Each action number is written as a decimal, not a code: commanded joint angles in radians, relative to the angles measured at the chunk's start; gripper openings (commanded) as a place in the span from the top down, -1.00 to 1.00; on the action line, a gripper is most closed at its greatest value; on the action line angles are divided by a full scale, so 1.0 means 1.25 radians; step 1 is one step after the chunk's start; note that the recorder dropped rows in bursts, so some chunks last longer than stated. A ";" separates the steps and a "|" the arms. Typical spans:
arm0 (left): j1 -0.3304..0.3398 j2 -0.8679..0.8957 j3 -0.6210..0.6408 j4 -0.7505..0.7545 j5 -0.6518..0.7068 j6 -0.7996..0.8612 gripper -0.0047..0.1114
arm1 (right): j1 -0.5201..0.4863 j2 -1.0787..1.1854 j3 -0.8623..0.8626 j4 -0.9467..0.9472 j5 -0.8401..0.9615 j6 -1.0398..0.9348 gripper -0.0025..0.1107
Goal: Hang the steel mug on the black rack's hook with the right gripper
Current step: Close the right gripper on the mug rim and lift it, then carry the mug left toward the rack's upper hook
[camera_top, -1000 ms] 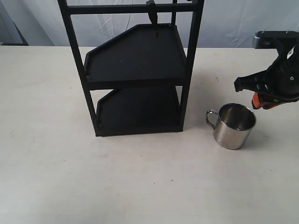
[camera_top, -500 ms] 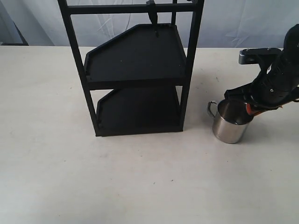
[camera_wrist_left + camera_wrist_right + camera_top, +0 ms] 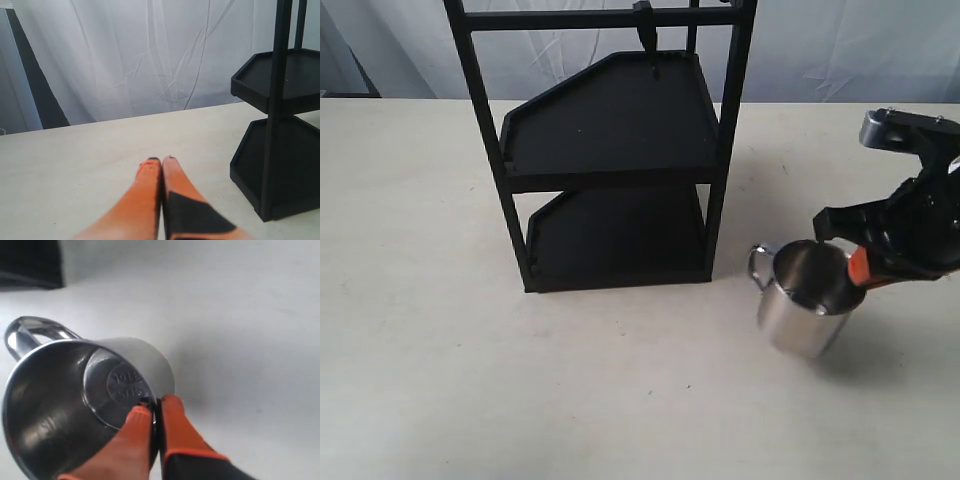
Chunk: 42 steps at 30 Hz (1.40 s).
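The steel mug (image 3: 803,300) hangs tilted above the table, right of the black rack (image 3: 610,150), its looped handle (image 3: 760,265) facing the rack. My right gripper (image 3: 855,270) is shut on the mug's rim wall, one orange finger inside and one outside. In the right wrist view the mug (image 3: 75,395) fills the left of the frame with the gripper (image 3: 155,407) pinching its wall. The hook (image 3: 646,27) points down from the rack's top crossbar, far above and to the left of the mug. My left gripper (image 3: 160,161) is shut and empty over the table, with the rack (image 3: 275,125) beside it.
The rack's two tray shelves (image 3: 615,125) hold nothing. A white curtain (image 3: 840,50) hangs behind the table (image 3: 470,380). The mug's shadow lies on the table under it.
My right gripper came down onto the mug's rim, shut on it, and has lifted it off the table, tilting it and carrying it slightly toward the front.
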<state>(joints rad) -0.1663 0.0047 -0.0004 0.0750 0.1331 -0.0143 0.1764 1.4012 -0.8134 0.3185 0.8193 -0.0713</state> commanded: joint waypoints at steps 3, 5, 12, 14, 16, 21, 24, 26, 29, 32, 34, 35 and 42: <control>-0.004 -0.004 0.000 -0.003 -0.004 -0.002 0.89 | 0.050 -0.131 0.087 0.365 -0.034 -0.248 0.97; -0.004 -0.004 0.000 -0.003 -0.004 -0.002 0.89 | 0.052 -0.149 0.088 0.468 -0.052 -0.316 0.97; -0.004 -0.004 0.000 -0.003 -0.004 -0.002 0.89 | 0.052 -0.150 0.088 0.817 -0.073 -0.570 0.97; -0.004 -0.004 0.000 -0.003 -0.004 -0.002 0.89 | 0.052 -0.140 0.088 0.879 -0.076 -0.628 0.97; -0.004 -0.004 0.000 -0.003 -0.004 -0.002 0.89 | 0.052 -0.121 0.088 0.941 -0.070 -0.674 0.97; -0.004 -0.004 0.000 -0.003 -0.004 -0.002 0.89 | 0.052 -0.054 0.088 1.035 -0.060 -0.749 0.97; -0.004 -0.004 0.000 -0.003 -0.004 -0.002 0.89 | 0.052 -0.025 0.088 1.110 -0.052 -0.805 0.97; -0.004 -0.004 0.000 -0.003 -0.004 -0.002 0.89 | 0.052 -0.017 0.088 1.131 -0.047 -0.839 0.97; -0.004 -0.004 0.000 -0.003 -0.004 -0.002 0.89 | 0.052 -0.015 0.088 1.132 -0.055 -0.846 0.97; -0.004 -0.004 0.000 -0.003 -0.004 -0.002 0.89 | 0.050 -0.015 0.088 1.132 -0.055 -0.846 0.97; -0.004 -0.004 0.000 -0.003 -0.004 -0.002 0.89 | 0.050 -0.015 0.088 1.132 -0.057 -0.846 0.97; -0.004 -0.004 0.000 -0.003 -0.004 -0.002 0.89 | 0.050 -0.017 0.088 1.132 -0.057 -0.846 0.97; -0.004 -0.004 0.000 -0.003 -0.004 -0.002 0.89 | 0.042 -0.041 0.088 1.121 -0.097 -0.844 0.97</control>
<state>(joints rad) -0.1663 0.0047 -0.0004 0.0750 0.1331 -0.0143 0.2422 1.3702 -0.7070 1.7036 0.7412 -1.1241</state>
